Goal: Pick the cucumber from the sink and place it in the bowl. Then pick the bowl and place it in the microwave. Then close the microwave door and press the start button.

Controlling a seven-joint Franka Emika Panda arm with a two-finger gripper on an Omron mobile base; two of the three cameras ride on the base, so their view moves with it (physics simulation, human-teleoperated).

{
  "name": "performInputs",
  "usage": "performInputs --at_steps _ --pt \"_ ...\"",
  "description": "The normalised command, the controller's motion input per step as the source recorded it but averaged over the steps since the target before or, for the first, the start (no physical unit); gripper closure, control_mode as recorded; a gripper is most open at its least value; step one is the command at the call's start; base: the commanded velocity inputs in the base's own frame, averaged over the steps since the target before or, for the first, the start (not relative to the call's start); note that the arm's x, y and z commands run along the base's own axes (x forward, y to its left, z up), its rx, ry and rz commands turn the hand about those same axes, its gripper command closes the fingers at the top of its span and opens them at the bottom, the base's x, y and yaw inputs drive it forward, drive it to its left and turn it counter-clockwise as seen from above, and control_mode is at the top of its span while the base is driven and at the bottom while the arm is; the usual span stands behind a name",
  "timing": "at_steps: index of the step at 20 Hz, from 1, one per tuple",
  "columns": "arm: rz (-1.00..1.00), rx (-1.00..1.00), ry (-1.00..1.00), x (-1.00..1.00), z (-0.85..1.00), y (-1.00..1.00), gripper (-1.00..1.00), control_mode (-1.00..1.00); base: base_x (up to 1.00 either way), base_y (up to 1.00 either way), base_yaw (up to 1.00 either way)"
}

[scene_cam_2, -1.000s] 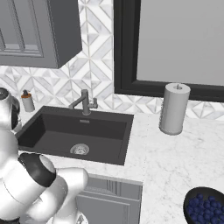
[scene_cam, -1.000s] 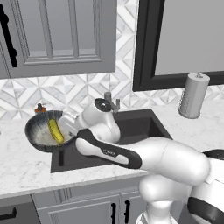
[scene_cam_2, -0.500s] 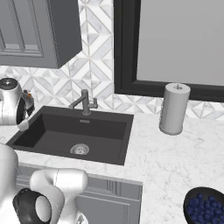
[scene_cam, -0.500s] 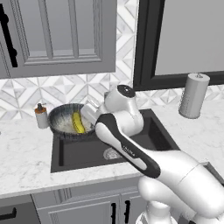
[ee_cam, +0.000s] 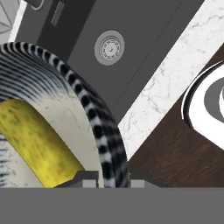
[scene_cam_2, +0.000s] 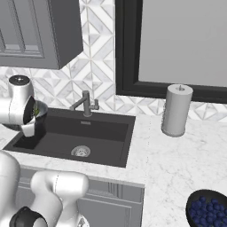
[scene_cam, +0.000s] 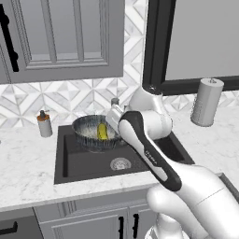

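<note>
My gripper (scene_cam: 115, 122) is shut on the right rim of the bowl (scene_cam: 94, 133), which hangs level above the left part of the sink (scene_cam: 84, 162). The yellow cucumber (scene_cam: 102, 131) lies inside the bowl. In the hand view the streaked bowl rim (ee_cam: 101, 141) sits clamped between my fingertips, with the gripper (ee_cam: 113, 177) at the bottom edge. The cucumber (ee_cam: 36, 141) rests on the pale inside, and the sink (ee_cam: 144, 39) with its drain lies below. From the right base view my hand covers most of the bowl (scene_cam_2: 41, 109), left of the sink (scene_cam_2: 106, 133). The microwave and its door are out of view.
A soap dispenser (scene_cam: 45, 124) stands on the counter left of the sink. The faucet (scene_cam_2: 86, 104) rises behind the basin. A paper towel roll (scene_cam: 207, 101) (scene_cam_2: 176, 110) stands at the right. A dark bowl of blueberries (scene_cam_2: 208, 213) sits at the front right counter edge.
The arm has swung to the right with the bowl, from above the counter at the sink's left edge to over the basin. The cucumber stayed inside.
</note>
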Motion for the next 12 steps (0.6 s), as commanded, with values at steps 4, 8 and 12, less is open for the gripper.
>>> performInputs --at_steps 4,8,12 --pt "-0.12 0.03 0.14 -0.09 -0.08 -0.43 1.00 -1.00 0.00 0.00 0.00" --pt "0.00 0.00 0.00 -0.34 -0.15 0.00 1.00 1.00 -0.19 0.12 0.01" --pt "0.00 0.00 0.00 0.00 0.00 0.00 1.00 1.00 -0.72 0.90 0.09"
